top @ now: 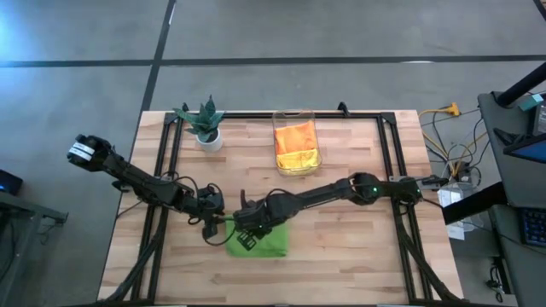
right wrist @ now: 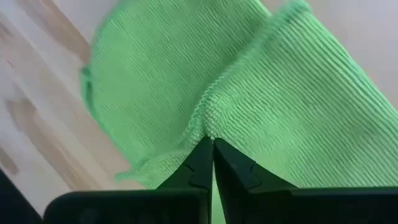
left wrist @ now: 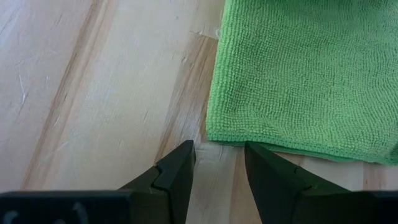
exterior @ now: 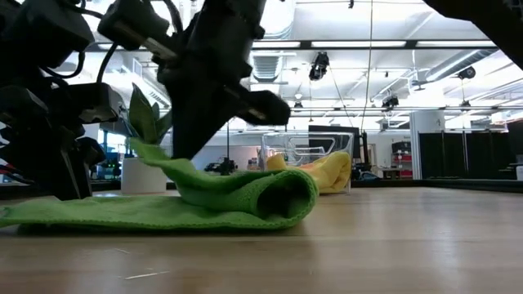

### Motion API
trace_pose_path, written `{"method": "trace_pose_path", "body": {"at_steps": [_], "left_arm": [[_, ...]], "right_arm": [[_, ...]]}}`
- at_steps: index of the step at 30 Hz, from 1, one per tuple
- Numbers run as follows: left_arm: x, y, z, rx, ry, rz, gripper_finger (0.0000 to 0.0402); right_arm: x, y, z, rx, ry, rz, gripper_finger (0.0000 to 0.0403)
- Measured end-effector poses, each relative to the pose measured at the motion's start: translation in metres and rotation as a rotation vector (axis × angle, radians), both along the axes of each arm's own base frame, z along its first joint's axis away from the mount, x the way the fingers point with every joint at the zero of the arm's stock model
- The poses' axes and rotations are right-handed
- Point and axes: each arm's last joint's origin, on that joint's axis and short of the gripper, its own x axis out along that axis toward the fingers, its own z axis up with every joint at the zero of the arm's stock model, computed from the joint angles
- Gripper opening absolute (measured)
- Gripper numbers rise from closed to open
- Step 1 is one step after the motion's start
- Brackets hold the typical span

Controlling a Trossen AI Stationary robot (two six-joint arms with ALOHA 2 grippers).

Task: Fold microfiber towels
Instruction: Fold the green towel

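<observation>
Green towel [exterior: 204,200] lies nearest the low cam, near the table's [top: 358,256] front edge, left of centre. R gripper [right wrist: 211,144] has fingers pinched together on a ridge of the cloth, w/ a rolled fold bulging beside it. L gripper [left wrist: 219,163] sits just off the towel's left edge, fingers apart, holding nothing; bare wood shows between them. Next fold likely runs from the pinch across the flat part. Towel's far side is hidden under the arms. Orange and yellow towels [top: 296,147] sit in the bin [top: 295,114] at the back edge.

One lime green towel [top: 260,240] lies on the worktop's near centre, partly folded, one edge raised. Orange towel [top: 294,136] and yellow towel [top: 299,159] sit bundled at the far side.
</observation>
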Motion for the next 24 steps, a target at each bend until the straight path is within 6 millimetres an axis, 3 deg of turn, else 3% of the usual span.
{"method": "trace_pose_path", "body": {"at_steps": [17,24], "left_arm": [[0.0,0.0,0.0,0.0,0.004,0.001,0.0131],[0.0,0.0,0.0,-0.002,0.005,0.004,0.0131]], "right_arm": [[-0.052,0.032,0.026,-0.136,0.283,0.085,0.0008],[-0.07,0.027,0.033,-0.177,0.373,0.05,0.0008]]}}
